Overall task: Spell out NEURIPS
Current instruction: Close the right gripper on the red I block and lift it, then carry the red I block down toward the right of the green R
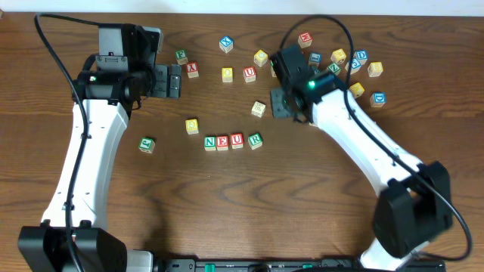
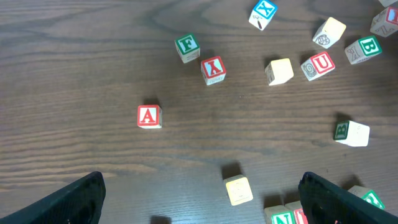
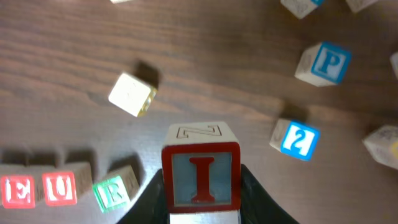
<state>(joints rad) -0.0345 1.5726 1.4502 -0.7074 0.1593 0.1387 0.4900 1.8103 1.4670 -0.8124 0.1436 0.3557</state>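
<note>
A row of cubes reads N (image 1: 210, 142), E (image 1: 223, 142), U (image 1: 237, 140), R (image 1: 255, 140) at the table's middle. My right gripper (image 1: 281, 106) hovers just up and right of the R, shut on the red I cube (image 3: 201, 171). The right wrist view shows E (image 3: 17, 191), U (image 3: 60, 186) and R (image 3: 114, 190) at lower left and a blue P cube (image 3: 323, 64) at upper right. A yellow-faced cube (image 1: 192, 125) lies left of the row, also in the left wrist view (image 2: 238, 190). My left gripper (image 1: 174, 81) is open and empty, apart from all cubes (image 2: 200, 183).
Loose cubes lie scattered at the back: red A (image 2: 148, 116), red Y (image 2: 213, 70), green F (image 2: 186, 46), another red U (image 2: 318, 65), and a blue 2 (image 3: 295, 139). A pale cube (image 1: 259, 109) sits beside my right gripper. A green cube (image 1: 147, 144) lies at the left.
</note>
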